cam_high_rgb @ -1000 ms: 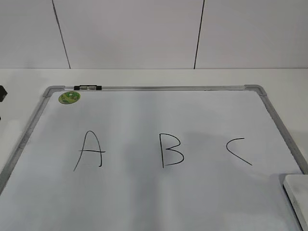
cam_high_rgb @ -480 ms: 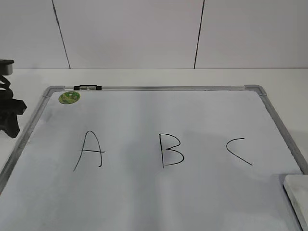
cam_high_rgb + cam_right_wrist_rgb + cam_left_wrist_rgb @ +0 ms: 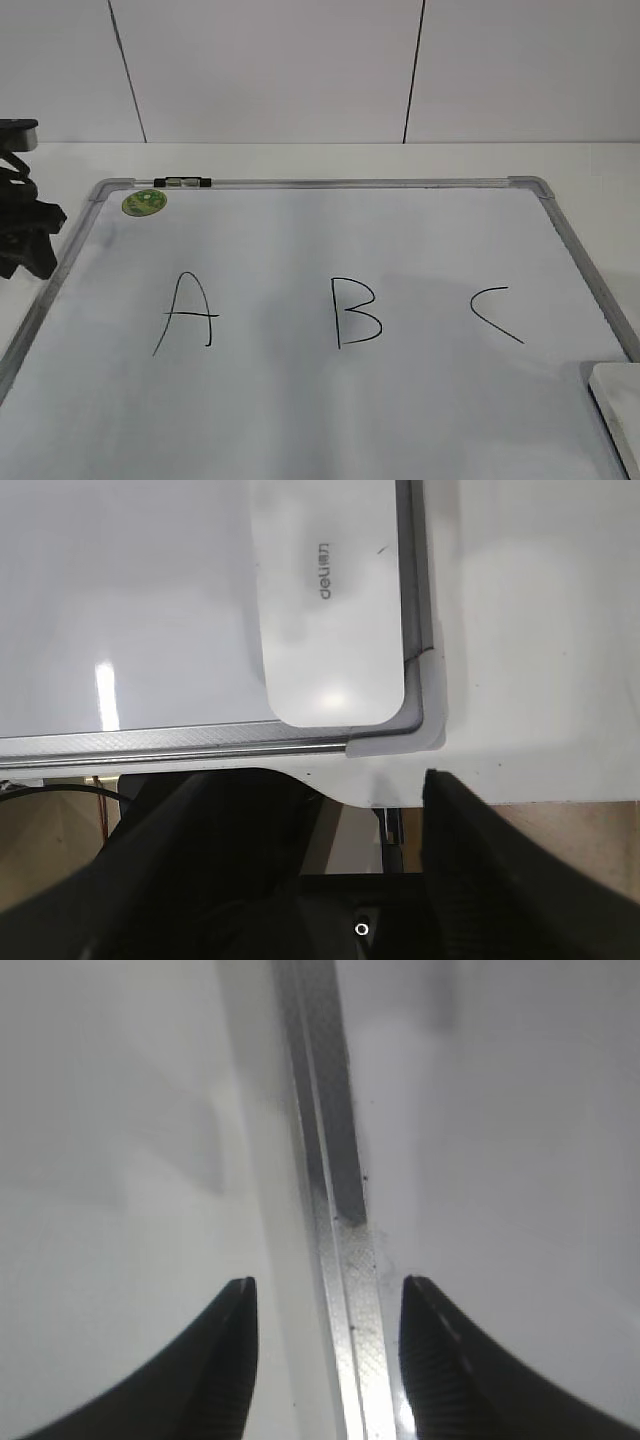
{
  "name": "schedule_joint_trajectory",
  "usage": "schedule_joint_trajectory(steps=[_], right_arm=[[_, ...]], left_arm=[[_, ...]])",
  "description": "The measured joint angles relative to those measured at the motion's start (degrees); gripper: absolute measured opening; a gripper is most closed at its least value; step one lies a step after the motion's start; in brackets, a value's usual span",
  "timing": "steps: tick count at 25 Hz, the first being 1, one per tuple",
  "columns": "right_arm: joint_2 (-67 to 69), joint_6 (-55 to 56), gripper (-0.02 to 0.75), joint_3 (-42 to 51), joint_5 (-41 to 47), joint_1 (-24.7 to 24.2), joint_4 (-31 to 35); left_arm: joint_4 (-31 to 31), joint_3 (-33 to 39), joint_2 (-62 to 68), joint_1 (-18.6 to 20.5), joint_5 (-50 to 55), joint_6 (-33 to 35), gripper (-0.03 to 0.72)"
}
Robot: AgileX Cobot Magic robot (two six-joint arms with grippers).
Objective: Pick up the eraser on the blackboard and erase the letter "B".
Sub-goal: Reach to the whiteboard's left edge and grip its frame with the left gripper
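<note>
The eraser [image 3: 330, 610] is lying at the blackboard's [image 3: 300, 260] lower right corner, the letter "B" [image 3: 357, 312] sitting mid-frame. Both the left gripper [image 3: 325, 1360] and right gripper [image 3: 320, 880] are gaping, empty. Judging the grasp: the right one should be straddling the eraser's narrow width squarely
</note>
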Motion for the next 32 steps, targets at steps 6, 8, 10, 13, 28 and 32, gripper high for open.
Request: schedule_joint_trajectory(steps=[6,8,10,13,28,32], right_arm=[[0.00,0.00,0.492,0.00,0.00,0.00,0.00],[0.00,0.00,0.492,0.00,0.00,0.00,0.00],[0.00,0.00,0.492,0.00,0.00,0.00,0.00],[0.00,0.00,0.492,0.00,0.00,0.00,0.00],[0.00,0.00,0.492,0.00,0.00,0.00,0.00],[0.00,0.00,0.492,0.00,0.00,0.00,0.00]], left_arm=[[0.00,-0.33,3.53,0.00,0.22,0.13,0.342],[0.11,-0.33,3.87,0.00,0.22,0.13,0.341],[0.67,-0.33,3.87,0.00,0.22,0.13,0.339],[2.22,-0.33,3.87,0.00,0.22,0.13,0.323],[2.98,-0.34,4.35,0.00,0.34,0.17,0.307],[2.56,-0.34,4.35,0.00,0.44,0.17,0.307]])
